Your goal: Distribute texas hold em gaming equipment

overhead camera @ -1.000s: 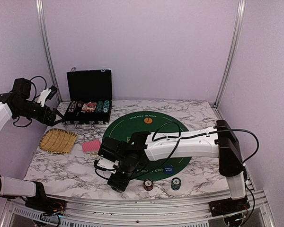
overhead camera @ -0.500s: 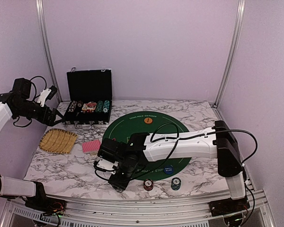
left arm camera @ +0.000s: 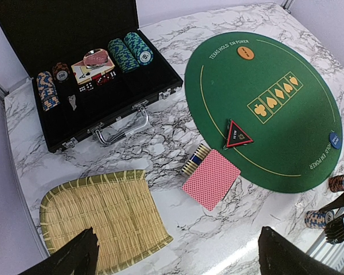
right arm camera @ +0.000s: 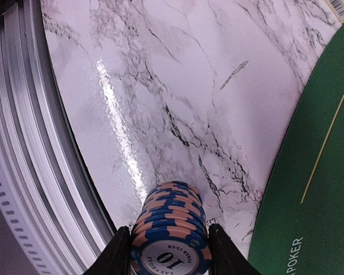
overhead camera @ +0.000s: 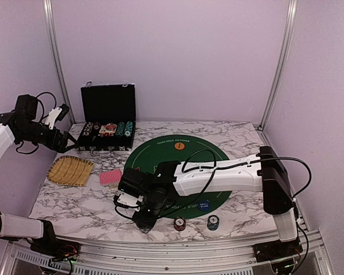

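- The right arm stretches leftward across the round green poker mat. The right end effector sits low over the marbled counter, just off the mat's near-left edge.
- Two small stacks of poker chips stand near the counter's front edge. A blue disc lies on the mat just behind them, and an orange disc lies at the mat's far side.
- Red-backed cards lie between the mat and a woven tray.
- An open black case stands at the back.
- The left end effector hangs raised at far left.
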### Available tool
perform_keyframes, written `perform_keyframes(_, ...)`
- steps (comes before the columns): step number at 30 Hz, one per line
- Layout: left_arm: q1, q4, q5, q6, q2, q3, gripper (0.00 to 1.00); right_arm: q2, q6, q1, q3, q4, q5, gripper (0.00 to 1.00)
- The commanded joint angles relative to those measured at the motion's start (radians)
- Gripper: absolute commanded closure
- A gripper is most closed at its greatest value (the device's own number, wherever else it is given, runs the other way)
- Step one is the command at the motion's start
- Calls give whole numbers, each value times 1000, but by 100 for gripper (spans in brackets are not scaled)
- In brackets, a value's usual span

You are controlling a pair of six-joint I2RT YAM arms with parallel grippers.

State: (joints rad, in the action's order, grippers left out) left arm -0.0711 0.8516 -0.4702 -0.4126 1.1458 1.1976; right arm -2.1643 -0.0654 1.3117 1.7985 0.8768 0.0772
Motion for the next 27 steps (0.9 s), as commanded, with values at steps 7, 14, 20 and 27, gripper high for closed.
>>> perform_keyframes(7,-4,32,7,-14,-13,12,1,-9,7,9,8,4,7,74)
perform_keyframes(14,-4,31,9,-14,-15,13,1,9,9,9,28,22,11,100)
perform_keyframes(20,-4,32,8,-13,-15,16,1,37,5,9,55,38,-7,100)
perform_keyframes(27,-4,31,9,-14,-15,17,1,62,-13,-4,92,53,-7,100)
